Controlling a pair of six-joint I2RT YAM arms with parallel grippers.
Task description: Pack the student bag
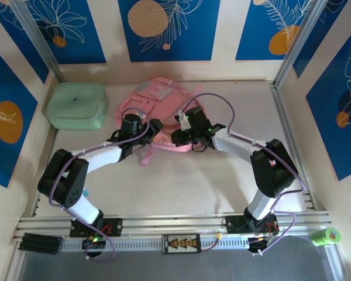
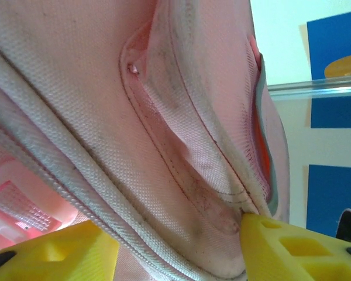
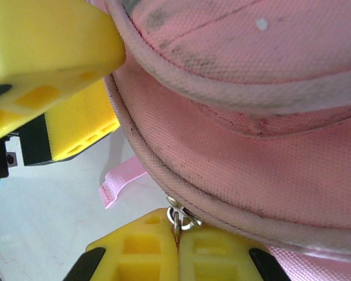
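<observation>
Pink student bag lies flat on the pale table, towards the back and about midway across, with a mint green case just to its left and not touching it. Both robot arms reach in from the near edge and meet at the bag's near side. The left gripper is pushed up against the bag: from its wrist camera, its two yellow fingers stand apart, with a bulging fold of pink woven cloth and a thick piped seam between them. Both fingers touch the cloth, but it is not possible to tell whether they are pinching it or only resting against it. The right gripper sits just to the right of the left one. Its wrist camera shows its two yellow jaws pressed together on a small metal zip pull that hangs from the bag's lower seam. In that same view, the left gripper's fingers appear at the upper left, close against the bag's edge. A loose pink strap end lies on the table below the bag, near both grippers. A roll of green tape sits at the near right corner, well apart from the bag.
</observation>
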